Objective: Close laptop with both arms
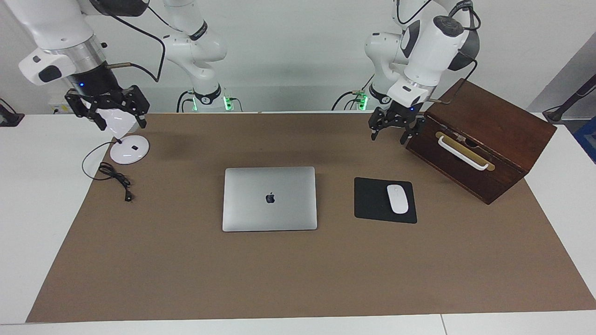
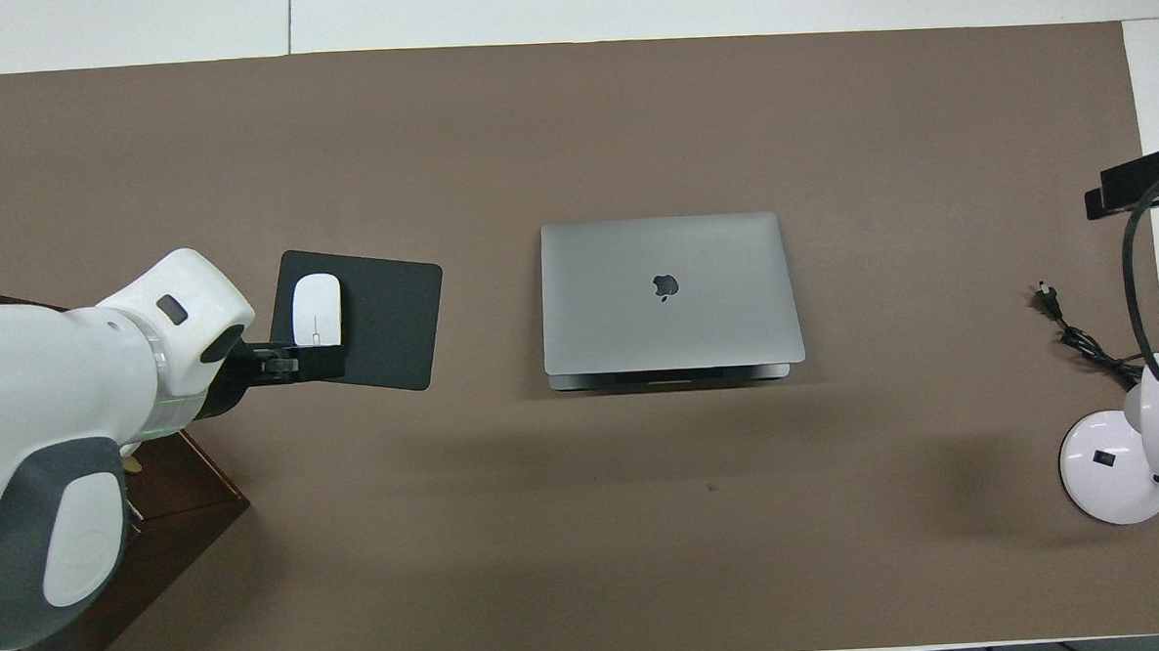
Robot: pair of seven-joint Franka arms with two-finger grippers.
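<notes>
The silver-grey laptop (image 1: 269, 198) lies shut and flat in the middle of the brown mat, apple logo up; it also shows in the overhead view (image 2: 669, 292). My left gripper (image 1: 388, 137) hangs open in the air beside the wooden box, over the mat, apart from the laptop; in the overhead view it (image 2: 315, 361) covers the edge of the mouse pad. My right gripper (image 1: 121, 124) is open, raised over a white lamp at the right arm's end of the table, far from the laptop. Both grippers hold nothing.
A black mouse pad (image 1: 372, 200) with a white mouse (image 1: 397, 198) lies beside the laptop toward the left arm's end. A dark wooden box (image 1: 484, 139) with a white handle stands there too. A white lamp (image 1: 129, 150) and a black cable (image 1: 114, 176) are at the right arm's end.
</notes>
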